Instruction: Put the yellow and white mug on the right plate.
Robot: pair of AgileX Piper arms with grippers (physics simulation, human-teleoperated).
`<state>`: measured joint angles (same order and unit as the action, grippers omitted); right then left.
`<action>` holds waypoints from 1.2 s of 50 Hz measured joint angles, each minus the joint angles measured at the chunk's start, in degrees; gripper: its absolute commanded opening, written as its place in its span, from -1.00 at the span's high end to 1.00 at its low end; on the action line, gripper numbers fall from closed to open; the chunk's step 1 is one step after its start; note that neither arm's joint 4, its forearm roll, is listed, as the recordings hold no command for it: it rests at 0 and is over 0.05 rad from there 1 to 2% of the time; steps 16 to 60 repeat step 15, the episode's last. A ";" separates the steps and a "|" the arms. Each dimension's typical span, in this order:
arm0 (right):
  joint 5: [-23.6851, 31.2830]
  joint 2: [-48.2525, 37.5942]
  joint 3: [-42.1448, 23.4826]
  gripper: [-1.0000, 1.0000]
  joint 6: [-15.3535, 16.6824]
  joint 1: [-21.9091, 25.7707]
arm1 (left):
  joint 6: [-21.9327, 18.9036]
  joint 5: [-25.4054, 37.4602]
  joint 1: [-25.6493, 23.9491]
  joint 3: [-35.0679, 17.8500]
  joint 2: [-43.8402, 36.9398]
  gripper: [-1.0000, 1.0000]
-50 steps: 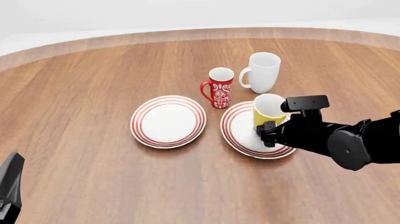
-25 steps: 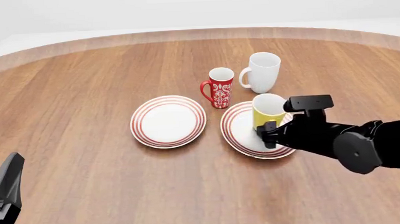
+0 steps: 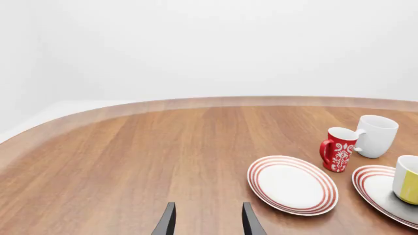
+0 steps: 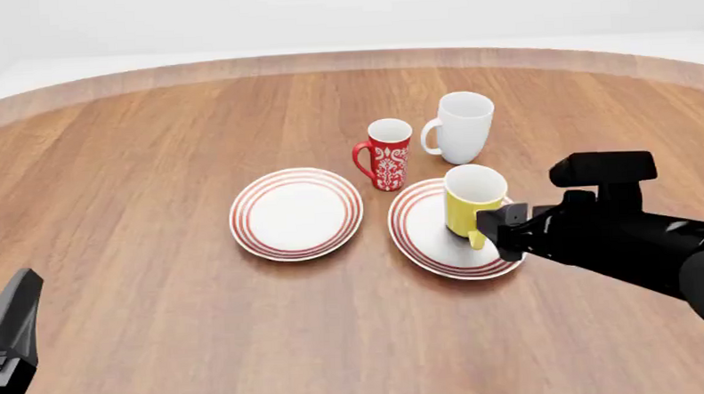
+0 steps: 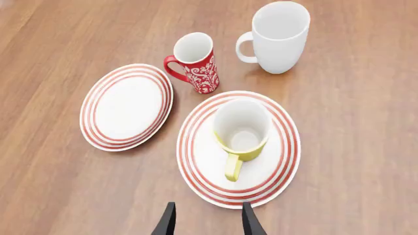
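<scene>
The yellow and white mug (image 4: pixel 472 200) stands upright on the right plate (image 4: pixel 423 237), its handle pointing toward my right gripper (image 4: pixel 505 233). That gripper is open and sits just short of the mug, touching nothing. In the right wrist view the mug (image 5: pixel 242 128) rests on the ringed right plate (image 5: pixel 277 171), with the open right gripper (image 5: pixel 207 209) at the plate's near rim. My left gripper (image 4: pixel 12 341) waits far off at the front left; its own camera shows the left gripper (image 3: pixel 207 215) open and empty, with the mug (image 3: pixel 408 178) distant.
A look-alike left plate (image 4: pixel 296 212) lies bare beside the right one. A red patterned mug (image 4: pixel 388 154) and a taller white mug (image 4: pixel 461 127) stand just behind the plates. The wooden table's curved far edge (image 4: pixel 346 62) runs across the back.
My right gripper has let go of the yellow mug and drawn back to the right. The mug stays upright on the right plate. The left arm has not moved.
</scene>
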<state>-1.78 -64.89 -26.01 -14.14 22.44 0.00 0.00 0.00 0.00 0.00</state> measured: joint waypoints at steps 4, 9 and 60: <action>2.11 3.13 -0.43 -1.00 0.08 0.34 | 0.00 0.00 0.00 0.00 0.00 -1.00; 4.37 6.31 -1.22 -1.00 0.30 0.91 | 0.00 0.00 0.00 0.00 0.00 -1.00; 6.45 9.53 -2.05 -1.00 0.52 1.49 | 0.00 0.00 0.00 0.00 0.00 -1.00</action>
